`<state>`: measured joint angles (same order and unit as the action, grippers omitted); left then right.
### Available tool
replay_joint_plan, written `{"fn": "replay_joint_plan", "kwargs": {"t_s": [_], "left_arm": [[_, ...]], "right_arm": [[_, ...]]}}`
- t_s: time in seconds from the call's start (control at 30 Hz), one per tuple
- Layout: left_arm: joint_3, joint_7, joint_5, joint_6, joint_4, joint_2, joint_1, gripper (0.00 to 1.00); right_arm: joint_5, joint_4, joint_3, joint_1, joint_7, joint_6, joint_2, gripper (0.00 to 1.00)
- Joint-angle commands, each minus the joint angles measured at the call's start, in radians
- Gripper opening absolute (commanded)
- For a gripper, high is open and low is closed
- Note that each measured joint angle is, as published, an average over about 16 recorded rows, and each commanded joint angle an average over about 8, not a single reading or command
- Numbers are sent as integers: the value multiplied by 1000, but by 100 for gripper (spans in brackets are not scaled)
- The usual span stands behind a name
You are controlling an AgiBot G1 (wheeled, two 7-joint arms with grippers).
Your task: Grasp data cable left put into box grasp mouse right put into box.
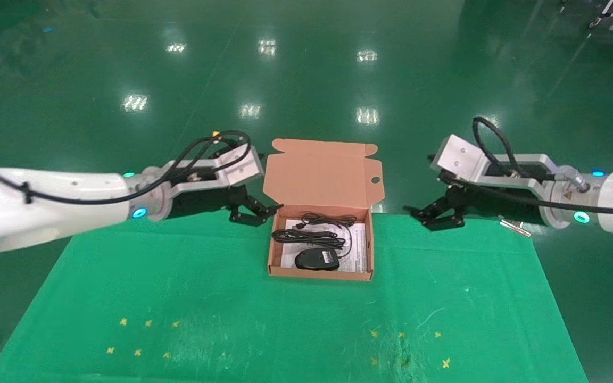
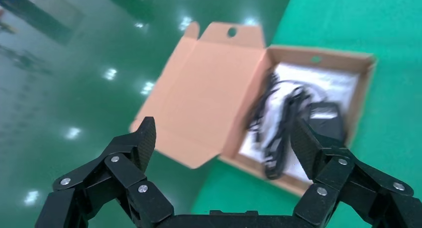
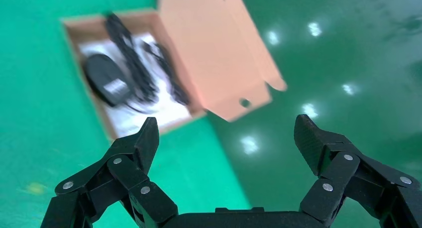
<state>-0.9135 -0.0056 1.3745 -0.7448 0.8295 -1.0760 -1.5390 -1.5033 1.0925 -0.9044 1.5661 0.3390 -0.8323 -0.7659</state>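
Note:
The brown cardboard box (image 1: 273,250) sits at the middle of the table's far edge, its lid (image 1: 322,173) standing open at the back. Inside, on a white sheet, lie the coiled data cable (image 1: 309,235) and, nearer me, the black mouse (image 1: 317,259). My left gripper (image 1: 256,213) hovers open just left of the box's back corner, with nothing between its fingers. My right gripper (image 1: 426,217) hangs open and empty some way right of the box. The left wrist view shows the left gripper (image 2: 222,131), box (image 2: 366,63), cable (image 2: 281,133) and mouse (image 2: 326,118). The right wrist view shows the right gripper (image 3: 225,123), mouse (image 3: 104,81) and cable (image 3: 132,58).
A green cloth (image 1: 179,298) covers the table, with yellow cross marks (image 1: 141,338) at the front left and others (image 1: 407,348) at the front right. A small metal piece (image 1: 516,227) lies at the far right edge. Glossy green floor (image 1: 306,80) lies beyond.

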Motion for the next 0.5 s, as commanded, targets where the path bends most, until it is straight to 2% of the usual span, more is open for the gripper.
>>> {"fn": "replay_joint_plan", "kwargs": {"t_s": [0.03,0.5], "left_arm": [[28,-8,-29,-34,20,21,21,100],[225,-65,-228,-266,161,165,165,100]], "right_arm": [[35,9,29,-22,-7,-30,7,100],[280,70,227,-178,-55,-241,56,100]]}}
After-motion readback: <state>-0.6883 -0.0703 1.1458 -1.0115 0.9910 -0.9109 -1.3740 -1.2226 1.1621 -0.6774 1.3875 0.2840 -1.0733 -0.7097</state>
